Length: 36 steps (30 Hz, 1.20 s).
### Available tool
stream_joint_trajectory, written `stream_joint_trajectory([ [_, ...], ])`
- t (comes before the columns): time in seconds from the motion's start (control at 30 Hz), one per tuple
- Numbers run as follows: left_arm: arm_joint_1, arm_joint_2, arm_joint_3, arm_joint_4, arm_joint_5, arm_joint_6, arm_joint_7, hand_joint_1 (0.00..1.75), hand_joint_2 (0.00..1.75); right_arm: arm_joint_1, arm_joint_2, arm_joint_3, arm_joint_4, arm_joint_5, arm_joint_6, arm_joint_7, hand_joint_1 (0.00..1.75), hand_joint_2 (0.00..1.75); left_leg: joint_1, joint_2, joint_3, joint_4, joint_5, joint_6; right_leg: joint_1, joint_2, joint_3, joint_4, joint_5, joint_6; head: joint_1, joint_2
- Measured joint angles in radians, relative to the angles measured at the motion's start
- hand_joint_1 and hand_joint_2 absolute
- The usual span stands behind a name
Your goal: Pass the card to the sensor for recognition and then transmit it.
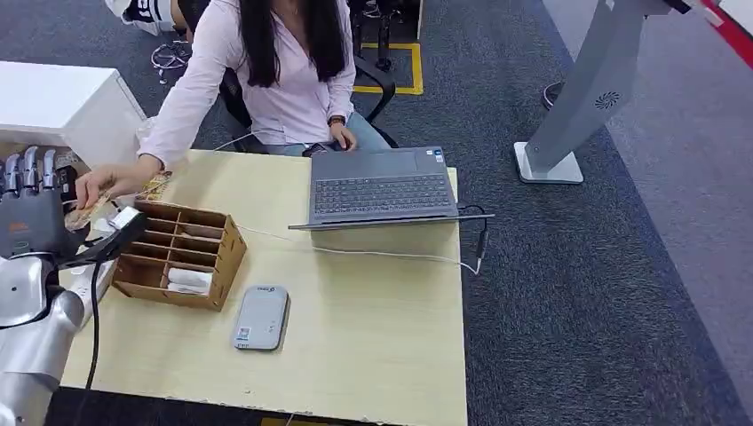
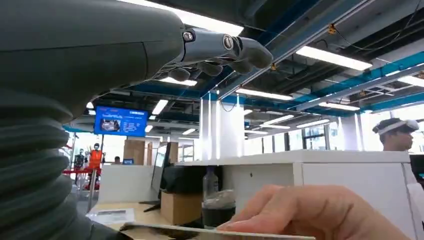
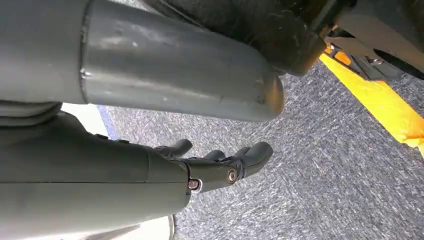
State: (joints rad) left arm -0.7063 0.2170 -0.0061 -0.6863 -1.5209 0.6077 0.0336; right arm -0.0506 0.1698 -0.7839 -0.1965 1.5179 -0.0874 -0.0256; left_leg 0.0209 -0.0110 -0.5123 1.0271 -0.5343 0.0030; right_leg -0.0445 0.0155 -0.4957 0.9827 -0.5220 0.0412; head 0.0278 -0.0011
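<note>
My left hand [image 1: 31, 209] is raised at the table's left edge with its fingers [image 2: 220, 47] upright and apart and its thumb pointing toward the wooden box. A person's hand [image 1: 99, 185] holds the yellowish card [image 1: 83, 216] by my palm. Up close, the person's fingers [image 2: 310, 210] lie on the thin card [image 2: 215, 233], well below my fingers, and nothing is pinched. The sensor [image 1: 260, 318], a flat grey-white pad, lies on the table in front of the box. My right hand [image 3: 220, 162] hangs over grey carpet with loosely extended fingers, holding nothing.
A wooden box with compartments [image 1: 178, 253] stands right of my left hand. An open grey laptop [image 1: 382, 186] sits at the table's far edge with a white cable [image 1: 391, 256] trailing. The person [image 1: 284, 71] sits behind the table. A white cabinet [image 1: 62, 102] is far left.
</note>
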Motion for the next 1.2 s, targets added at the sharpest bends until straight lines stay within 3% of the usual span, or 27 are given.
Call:
stream_joint_trajectory([
  [0.03,0.0,0.001,0.0,0.002,0.0,0.0,0.0,0.0,1.75,0.0,0.0,0.0,0.0,0.0,0.0,0.0,0.0,0.0,0.0,0.0,0.0,0.0,0.0,0.0,0.0,0.0,0.0,0.0,0.0,0.0,0.001,0.0],
  [0.07,0.0,0.002,0.0,0.002,0.0,0.0,0.0,1.75,1.75,0.0,0.0,0.0,0.0,0.0,0.0,0.0,0.0,0.0,0.0,0.0,0.0,0.0,0.0,0.0,0.0,0.0,0.0,0.0,0.0,0.0,0.001,0.0],
  [0.37,0.002,0.002,0.0,0.003,0.013,-0.011,-0.055,1.75,1.75,0.0,0.0,0.0,0.001,0.0,-0.002,-0.002,0.0,0.0,0.0,0.0,0.0,0.0,0.0,0.0,0.0,0.0,0.0,0.0,0.0,0.0,0.001,0.0],
  [1.2,0.027,0.006,0.0,-0.002,0.038,-0.023,-0.06,1.75,1.75,0.0,0.0,0.0,0.003,0.0,-0.004,-0.012,0.0,0.0,0.0,0.0,0.0,0.0,0.0,0.0,0.0,0.0,0.0,0.0,0.0,0.0,0.001,0.0],
])
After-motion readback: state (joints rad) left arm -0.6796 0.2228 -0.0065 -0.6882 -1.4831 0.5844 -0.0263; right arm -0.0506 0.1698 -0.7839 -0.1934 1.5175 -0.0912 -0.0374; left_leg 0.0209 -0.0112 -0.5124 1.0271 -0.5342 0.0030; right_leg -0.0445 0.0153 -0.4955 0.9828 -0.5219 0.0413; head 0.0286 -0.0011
